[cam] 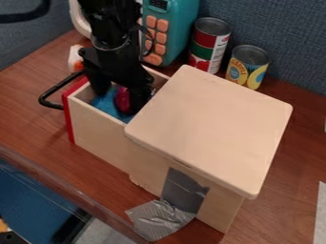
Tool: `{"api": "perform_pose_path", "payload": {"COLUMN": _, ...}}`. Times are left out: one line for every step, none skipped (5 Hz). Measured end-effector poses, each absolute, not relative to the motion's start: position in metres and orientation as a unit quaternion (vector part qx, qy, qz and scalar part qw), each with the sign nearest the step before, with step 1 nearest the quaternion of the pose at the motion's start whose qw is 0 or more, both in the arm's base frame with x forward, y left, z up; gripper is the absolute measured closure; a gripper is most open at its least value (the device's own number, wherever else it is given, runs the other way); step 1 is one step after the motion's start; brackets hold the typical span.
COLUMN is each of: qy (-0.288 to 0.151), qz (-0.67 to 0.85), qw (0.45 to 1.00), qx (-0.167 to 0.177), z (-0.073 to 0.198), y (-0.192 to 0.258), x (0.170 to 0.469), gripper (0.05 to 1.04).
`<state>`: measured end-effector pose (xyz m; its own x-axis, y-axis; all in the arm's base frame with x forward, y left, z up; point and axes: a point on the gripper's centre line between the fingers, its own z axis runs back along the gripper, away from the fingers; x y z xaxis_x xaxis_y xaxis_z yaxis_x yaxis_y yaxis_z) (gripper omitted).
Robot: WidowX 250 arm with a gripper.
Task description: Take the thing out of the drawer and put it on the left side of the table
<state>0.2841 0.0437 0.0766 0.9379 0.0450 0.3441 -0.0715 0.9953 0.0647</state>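
Note:
The black gripper (118,97) hangs down into the pulled-out drawer (98,128), its two fingers apart. Between them shows a dark pink, rounded thing (122,98), nearer the right finger and partly hidden by it. Something blue (104,103) lies on the drawer's bottom, seen between the left finger and the pink thing. The drawer has pale wooden walls, a red front at the left and a black handle (53,91).
A wooden cabinet (213,126) with a flat top stands right of the gripper, grey tape (159,220) at its base. Behind are a teal toy microwave (175,35), a red-green can (208,45) and a yellow can (247,66). The brown table (28,112) extends left of the drawer.

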Motion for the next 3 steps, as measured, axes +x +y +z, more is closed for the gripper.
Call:
{"api": "perform_pose_path", "payload": {"qy": -0.171, "qz": 0.027, "qw": 0.984, "qx": 0.042, "z": 0.071, "y": 0.0421, "x": 0.2862, "gripper": 0.12}}
{"api": "perform_pose_path", "payload": {"qy": -0.17, "qz": 0.031, "qw": 0.984, "qx": 0.05, "z": 0.0649, "y": 0.0413, "x": 0.2892, "gripper": 0.383}}
{"api": "perform_pose_path", "payload": {"qy": -0.173, "qz": 0.032, "qw": 0.983, "qx": 0.059, "z": 0.0638, "y": 0.0401, "x": 0.2892, "gripper": 0.565}}
